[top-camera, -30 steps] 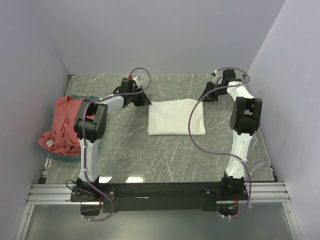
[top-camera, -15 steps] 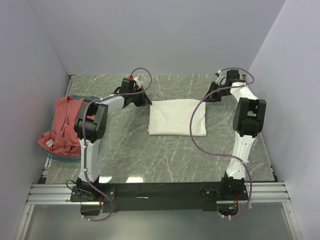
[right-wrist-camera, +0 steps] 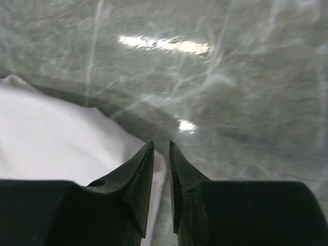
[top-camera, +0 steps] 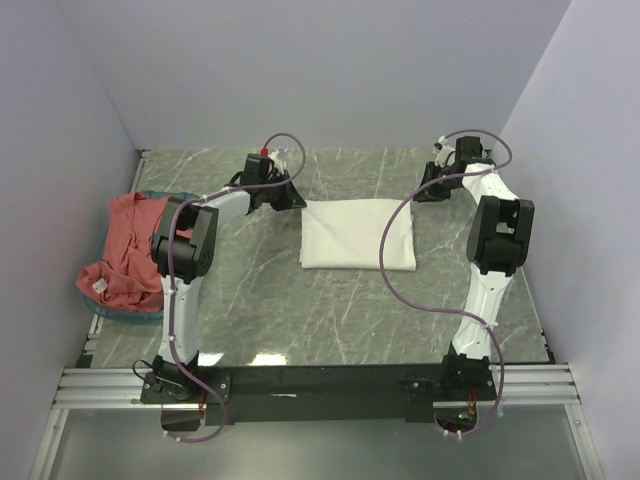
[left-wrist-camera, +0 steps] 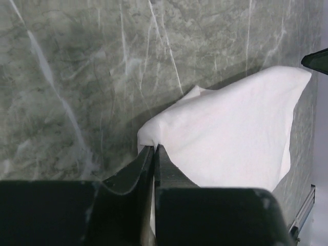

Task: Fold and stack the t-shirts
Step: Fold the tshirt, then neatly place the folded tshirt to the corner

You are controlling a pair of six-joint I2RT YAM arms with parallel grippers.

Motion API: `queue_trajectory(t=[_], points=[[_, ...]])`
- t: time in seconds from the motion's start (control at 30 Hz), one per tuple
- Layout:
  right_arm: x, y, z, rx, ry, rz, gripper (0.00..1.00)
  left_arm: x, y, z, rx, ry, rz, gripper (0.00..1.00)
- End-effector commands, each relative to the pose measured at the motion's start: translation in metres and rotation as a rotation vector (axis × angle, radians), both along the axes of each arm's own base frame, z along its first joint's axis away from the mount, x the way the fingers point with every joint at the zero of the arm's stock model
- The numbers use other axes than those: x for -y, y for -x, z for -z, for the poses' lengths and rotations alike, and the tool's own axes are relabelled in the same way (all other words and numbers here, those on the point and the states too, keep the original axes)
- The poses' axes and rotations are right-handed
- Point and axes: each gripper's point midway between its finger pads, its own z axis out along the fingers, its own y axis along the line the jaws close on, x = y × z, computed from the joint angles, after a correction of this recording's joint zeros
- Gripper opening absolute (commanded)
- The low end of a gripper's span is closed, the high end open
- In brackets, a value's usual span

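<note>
A white t-shirt [top-camera: 355, 232] lies folded into a rectangle mid-table, no print showing. My left gripper [top-camera: 293, 201] is at its far left corner, shut on a pinch of the white cloth [left-wrist-camera: 230, 133], which rises to the fingertips [left-wrist-camera: 155, 147]. My right gripper [top-camera: 420, 192] hovers at the shirt's far right corner, its jaws slightly open. The cloth edge [right-wrist-camera: 51, 138] lies below and left of that gripper [right-wrist-camera: 161, 144], not pinched. A salmon-red t-shirt [top-camera: 130, 250] is heaped at the left.
The red shirt spills over a teal basket [top-camera: 112, 312] at the table's left edge. Grey walls close in the far, left and right sides. Purple cables loop from both arms, one crossing the white shirt's right side [top-camera: 385, 250].
The right gripper has drawn back from the shirt's corner toward the far right and its jaws now stand slightly apart. The left gripper keeps its pinch; the shirt has shifted slightly right.
</note>
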Motion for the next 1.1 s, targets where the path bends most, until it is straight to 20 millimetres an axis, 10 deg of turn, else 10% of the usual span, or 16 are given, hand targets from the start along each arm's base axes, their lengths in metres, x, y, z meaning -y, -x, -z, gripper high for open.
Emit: queue_trajectory(t=[0.0,0.37,0.53,0.57,0.77,1.07], points=[[0.031,-0.026,-0.014,0.118,0.151,0.036,0.26,-0.004,-0.020,-0.011,0.051,-0.005,-0.026,0.09],[0.020,0.004,-0.065,0.263,0.177,-0.090,0.49,-0.026,-0.035,-0.047,0.182,-0.114,-0.119,0.63],[-0.010,0.056,-0.058,0.185,0.016,-0.169,0.65,-0.072,-0.026,-0.096,0.331,-0.249,-0.281,0.66],[-0.014,0.063,-0.053,0.165,-0.010,-0.172,0.66,-0.082,-0.021,-0.130,0.408,-0.244,-0.318,0.71],[-0.009,0.075,-0.004,0.039,0.063,-0.053,0.70,-0.132,0.036,-0.204,0.541,-0.187,-0.472,0.89],[-0.029,0.075,0.025,-0.077,0.024,-0.072,0.71,-0.157,0.137,-0.196,0.485,-0.165,-0.399,0.91]])
